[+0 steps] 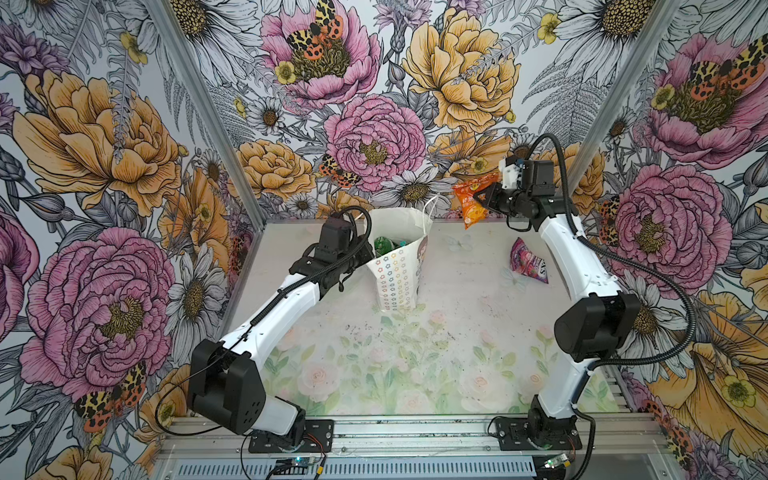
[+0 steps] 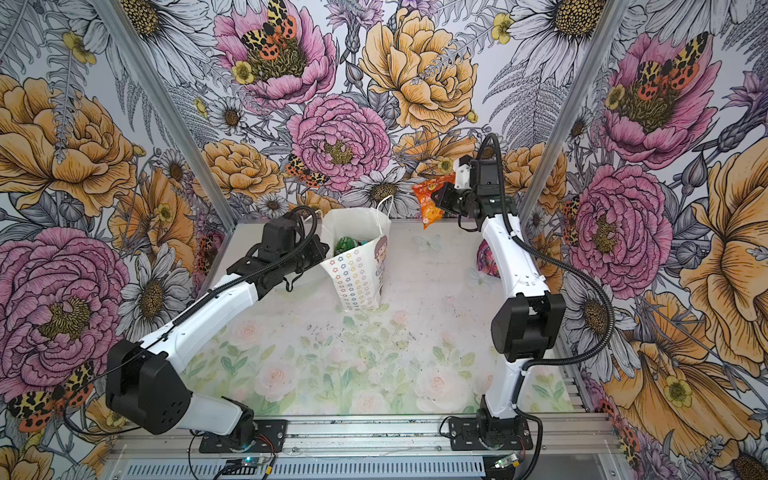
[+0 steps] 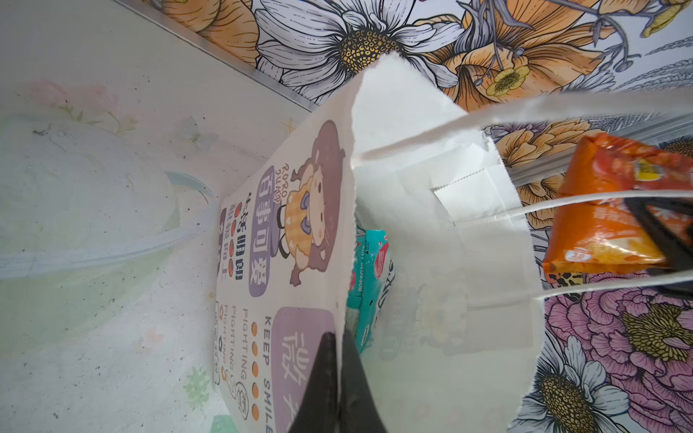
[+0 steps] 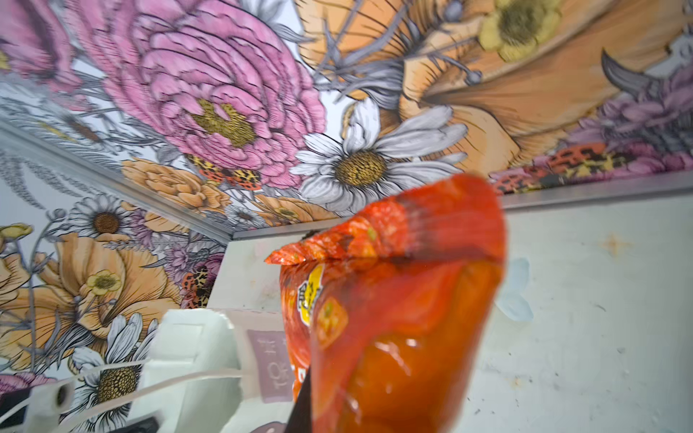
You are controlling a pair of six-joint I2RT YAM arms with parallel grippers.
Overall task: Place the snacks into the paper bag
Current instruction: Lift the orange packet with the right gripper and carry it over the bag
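Note:
The white paper bag [image 1: 398, 270] [image 2: 358, 274] [image 3: 431, 210] stands open mid-table, with rows of small flower rings on its side. My left gripper [image 1: 368, 254] [image 2: 322, 257] [image 3: 339, 375] is shut on the bag's left rim. A green snack [image 1: 384, 245] [image 2: 345, 245] and a teal one [image 3: 369, 285] lie inside. My right gripper [image 1: 483, 198] [image 2: 441, 197] [image 4: 311, 405] is shut on an orange snack [image 1: 471, 201] [image 2: 430, 201] [image 4: 393, 318] [image 3: 607, 221], held in the air right of and behind the bag's mouth. A purple-pink snack [image 1: 528, 262] [image 2: 486, 259] lies on the table at the right.
The bag's white string handles [image 1: 430, 208] [image 3: 562, 108] stick up on the side facing the orange snack. Flowered walls close in the table at the back [image 1: 374, 145] and on both sides. The right arm's white link [image 2: 511, 257] hides part of the purple-pink snack in a top view.

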